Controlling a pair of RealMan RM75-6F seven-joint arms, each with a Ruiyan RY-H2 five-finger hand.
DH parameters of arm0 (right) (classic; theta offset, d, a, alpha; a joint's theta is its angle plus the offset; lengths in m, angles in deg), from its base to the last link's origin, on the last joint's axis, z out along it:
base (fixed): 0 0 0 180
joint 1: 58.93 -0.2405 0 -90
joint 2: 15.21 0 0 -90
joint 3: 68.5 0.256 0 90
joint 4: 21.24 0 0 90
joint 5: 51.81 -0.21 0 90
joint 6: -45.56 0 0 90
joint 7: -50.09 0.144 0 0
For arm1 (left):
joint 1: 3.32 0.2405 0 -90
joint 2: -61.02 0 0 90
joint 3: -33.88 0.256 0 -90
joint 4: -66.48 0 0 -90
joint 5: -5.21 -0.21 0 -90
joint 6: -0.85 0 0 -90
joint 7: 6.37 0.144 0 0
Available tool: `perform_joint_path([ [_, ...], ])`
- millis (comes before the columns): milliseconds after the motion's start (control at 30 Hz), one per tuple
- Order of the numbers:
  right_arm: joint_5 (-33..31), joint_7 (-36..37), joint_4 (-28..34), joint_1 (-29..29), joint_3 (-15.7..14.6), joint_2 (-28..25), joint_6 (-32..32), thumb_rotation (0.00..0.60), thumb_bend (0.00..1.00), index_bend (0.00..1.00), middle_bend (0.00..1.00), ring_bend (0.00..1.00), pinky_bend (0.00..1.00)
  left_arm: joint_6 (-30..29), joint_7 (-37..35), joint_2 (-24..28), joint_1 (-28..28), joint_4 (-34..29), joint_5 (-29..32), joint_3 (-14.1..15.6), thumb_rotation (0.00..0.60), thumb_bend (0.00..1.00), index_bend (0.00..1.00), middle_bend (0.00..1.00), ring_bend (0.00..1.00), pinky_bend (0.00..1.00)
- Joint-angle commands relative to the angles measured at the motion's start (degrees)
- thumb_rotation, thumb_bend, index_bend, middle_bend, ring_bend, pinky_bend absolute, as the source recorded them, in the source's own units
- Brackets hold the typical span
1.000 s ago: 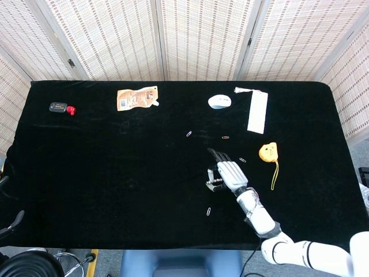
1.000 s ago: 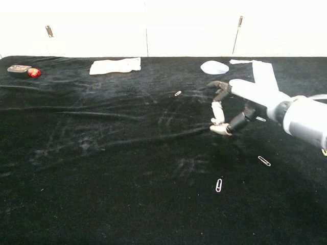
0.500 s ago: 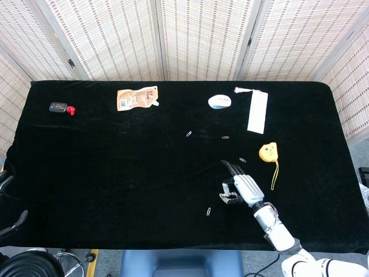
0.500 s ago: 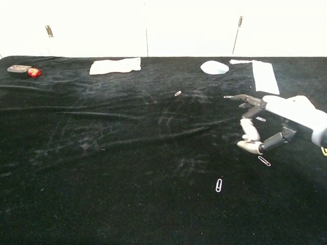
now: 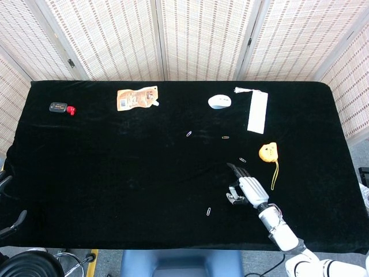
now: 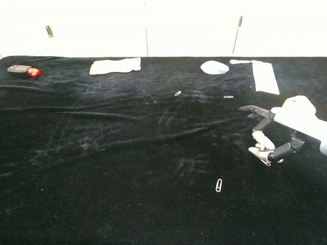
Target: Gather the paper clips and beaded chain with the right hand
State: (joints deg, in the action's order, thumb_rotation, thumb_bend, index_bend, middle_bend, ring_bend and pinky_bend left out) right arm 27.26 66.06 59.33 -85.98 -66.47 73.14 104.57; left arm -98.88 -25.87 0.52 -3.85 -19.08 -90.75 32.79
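Observation:
My right hand (image 5: pixel 246 189) hovers low over the black cloth at the front right, its thumb and index finger curled close together and holding nothing. Its thumb curls down beside a paper clip (image 6: pixel 265 162) lying on the cloth. Another paper clip (image 5: pixel 209 211) lies to the hand's front left. One more paper clip (image 5: pixel 243 160) lies just beyond the fingertips, and two paper clips (image 5: pixel 225 137) (image 5: pixel 189 134) lie further back. A yellow strap (image 5: pixel 274 175) trails from a yellow tape measure right of the hand. My left hand shows at the far left edge.
Along the back of the table (image 5: pixel 115 173) lie an orange pouch (image 5: pixel 136 98), a white mouse-shaped object (image 5: pixel 219 102) and a white strip (image 5: pixel 257 111). A small black and red item (image 5: pixel 61 108) sits at the far left.
My right hand has drawn back and to the right, from mid-table towards the front right, and dropped lower, so that its thumb now sits by a paper clip.

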Motion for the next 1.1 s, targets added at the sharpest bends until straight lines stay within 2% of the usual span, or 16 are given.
perform_joint_path([
  [33, 0.0, 0.1, -0.6, 0.3, 0.1, 0.1, 0.2, 0.6, 0.45, 0.67, 0.0, 0.0, 0.0, 0.1, 0.2, 0.0, 0.0, -0.1, 0.0, 0.0, 0.6, 0.4, 0.0, 0.0, 0.0, 0.0],
  [567, -0.1, -1.7, -5.3, -0.4, 1.4, 4.1, -0.9, 0.6, 0.45, 0.67, 0.0, 0.0, 0.0, 0.4, 0.2, 0.1, -0.1, -0.2, 0.1, 0.1, 0.6, 0.4, 0.0, 0.0, 0.0, 0.0],
  [1100, 0.6, -0.4, -5.2, -0.8, 1.9, 4.5, -1.7, 0.6, 0.45, 0.67, 0.0, 0.0, 0.0, 0.0, -0.4, 0.2, 0.0, 0.1, 0.2, 0.0, 0.6, 0.4, 0.0, 0.0, 0.0, 0.0],
])
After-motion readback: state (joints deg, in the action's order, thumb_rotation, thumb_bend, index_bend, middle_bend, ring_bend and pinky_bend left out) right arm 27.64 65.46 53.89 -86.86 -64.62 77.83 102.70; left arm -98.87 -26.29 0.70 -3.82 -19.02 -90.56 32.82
